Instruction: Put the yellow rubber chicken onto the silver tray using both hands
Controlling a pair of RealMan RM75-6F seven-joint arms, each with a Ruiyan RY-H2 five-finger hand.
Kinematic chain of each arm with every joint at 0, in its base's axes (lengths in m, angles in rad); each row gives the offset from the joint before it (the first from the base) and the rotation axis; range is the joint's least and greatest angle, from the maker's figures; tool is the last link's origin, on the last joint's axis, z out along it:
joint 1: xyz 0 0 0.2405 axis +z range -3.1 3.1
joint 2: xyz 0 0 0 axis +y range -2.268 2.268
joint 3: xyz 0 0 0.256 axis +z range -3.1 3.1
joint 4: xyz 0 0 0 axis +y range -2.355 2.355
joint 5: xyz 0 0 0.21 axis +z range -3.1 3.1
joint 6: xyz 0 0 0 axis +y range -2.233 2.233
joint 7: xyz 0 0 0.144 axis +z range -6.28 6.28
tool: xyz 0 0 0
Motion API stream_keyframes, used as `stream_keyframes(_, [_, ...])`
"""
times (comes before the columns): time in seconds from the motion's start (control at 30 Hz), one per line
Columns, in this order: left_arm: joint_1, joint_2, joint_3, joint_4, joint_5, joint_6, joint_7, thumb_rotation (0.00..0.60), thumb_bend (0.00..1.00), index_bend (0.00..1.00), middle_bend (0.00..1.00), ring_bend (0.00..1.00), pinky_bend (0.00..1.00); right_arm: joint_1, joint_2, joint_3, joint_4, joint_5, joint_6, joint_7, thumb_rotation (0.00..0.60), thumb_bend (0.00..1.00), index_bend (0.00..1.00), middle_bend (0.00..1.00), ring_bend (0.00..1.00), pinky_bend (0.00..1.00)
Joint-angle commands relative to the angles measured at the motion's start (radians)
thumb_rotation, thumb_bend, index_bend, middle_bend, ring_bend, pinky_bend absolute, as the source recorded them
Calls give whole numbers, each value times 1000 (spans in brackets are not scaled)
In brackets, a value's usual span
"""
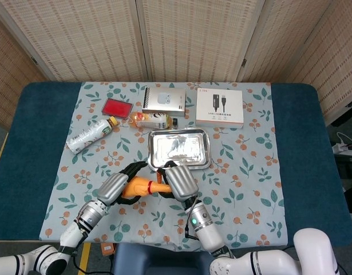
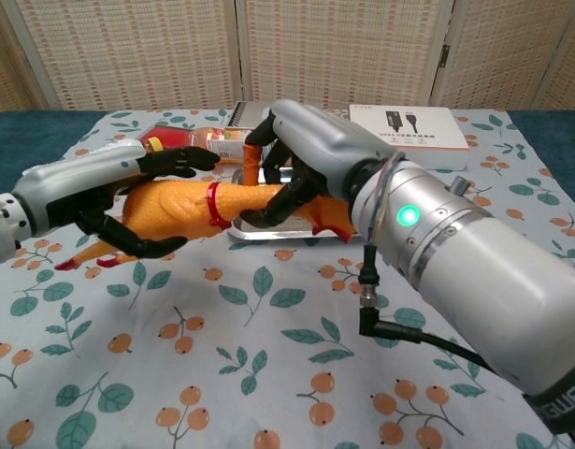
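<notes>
The yellow rubber chicken [image 1: 140, 187] [image 2: 179, 201] hangs a little above the floral cloth, just in front of the silver tray [image 1: 178, 133]. Its red feet dangle at the left and its head end points toward the tray. My right hand [image 1: 180, 181] [image 2: 310, 150] grips the neck and head end, over the tray's near rim [image 2: 268, 232]. My left hand [image 1: 114, 186] [image 2: 91, 182] cradles the body, with dark fingers [image 2: 179, 159] stretched over it and others curled beneath. The tray holds nothing.
Behind the tray lie an orange juice bottle [image 1: 153, 120], a grey box [image 1: 164, 100] and a white cable box [image 1: 220, 107]. A red case [image 1: 117, 107] and a plastic bottle [image 1: 91, 134] on its side sit at the back left.
</notes>
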Motion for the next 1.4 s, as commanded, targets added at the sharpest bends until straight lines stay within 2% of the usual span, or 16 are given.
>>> stream_keyframes(0.03, [30, -57, -30, 8, -41, 80, 47, 600, 678, 683, 591, 561, 792, -2, 6, 2, -5, 5, -1, 3, 600, 273, 969, 793, 889, 1000])
stream_keyframes(0.1, [35, -72, -28, 21, -26, 110, 89, 600, 789, 797, 713, 684, 922, -3, 10, 2, -8, 9, -2, 5, 600, 273, 969, 792, 889, 1000])
stream_keyframes(0.2, [42, -98, -15, 48, 22, 160, 145, 600, 852, 838, 763, 762, 994, -4, 14, 1, -8, 10, -2, 7, 600, 273, 969, 792, 889, 1000])
stream_keyframes(0.33, [45, -107, -2, 49, 43, 168, 170, 600, 863, 858, 798, 799, 1000, -6, 17, -2, -10, 11, -1, 11, 600, 273, 969, 792, 889, 1000])
stream_keyframes(0.47, [44, -94, -4, 20, 18, 139, 142, 600, 839, 857, 787, 780, 994, -7, 24, -1, -17, 8, 4, 11, 600, 273, 969, 792, 889, 1000])
stream_keyframes(0.5, [41, -85, -3, 9, 14, 124, 130, 600, 807, 847, 773, 729, 945, -7, 25, 0, -19, 8, 6, 10, 600, 273, 969, 792, 889, 1000])
stream_keyframes(0.57, [35, -65, 4, 2, 17, 97, 111, 600, 697, 739, 685, 572, 724, -8, 29, 0, -23, 6, 9, 9, 600, 273, 969, 792, 889, 1000])
stream_keyframes(0.6, [27, -50, 15, -1, 26, 72, 96, 600, 629, 596, 565, 450, 558, -9, 31, 0, -25, 5, 11, 8, 600, 273, 969, 792, 889, 1000])
stream_keyframes(0.63, [21, -36, 22, -5, 31, 49, 79, 600, 561, 352, 350, 261, 371, -9, 33, -1, -26, 5, 12, 8, 600, 273, 969, 793, 889, 1000])
stream_keyframes(0.67, [13, -20, 27, -10, 31, 24, 62, 600, 518, 165, 172, 117, 230, -10, 35, -1, -27, 5, 13, 8, 600, 273, 969, 793, 889, 1000])
stream_keyframes(0.73, [-1, 12, 29, -23, 33, -17, 16, 600, 452, 3, 5, 0, 54, -13, 40, -2, -29, 6, 15, 10, 600, 273, 969, 793, 889, 1000])
stream_keyframes(0.8, [-4, 28, 22, -19, 53, -13, -27, 600, 395, 0, 0, 0, 1, -17, 48, -3, -30, 7, 16, 15, 600, 273, 969, 793, 889, 1000])
stream_keyframes(0.9, [-11, 62, 20, 5, 76, -19, -58, 600, 338, 0, 0, 0, 0, -25, 67, 1, -38, 12, 15, 29, 600, 273, 969, 793, 889, 1000])
stream_keyframes(1.13, [-9, 102, -18, 118, 27, -9, -78, 600, 326, 0, 0, 0, 0, -51, 167, 32, -92, 58, -15, 89, 600, 273, 969, 794, 889, 1000])
stream_keyframes(1.3, [12, 130, -34, 166, 23, 31, -120, 600, 330, 0, 0, 0, 0, -62, 195, 34, -53, 44, -12, 129, 600, 272, 969, 794, 889, 1000])
stream_keyframes(1.4, [34, 161, -38, 172, 35, 67, -169, 600, 329, 0, 0, 0, 0, -59, 188, 43, 11, 50, -24, 171, 600, 273, 969, 794, 889, 1000])
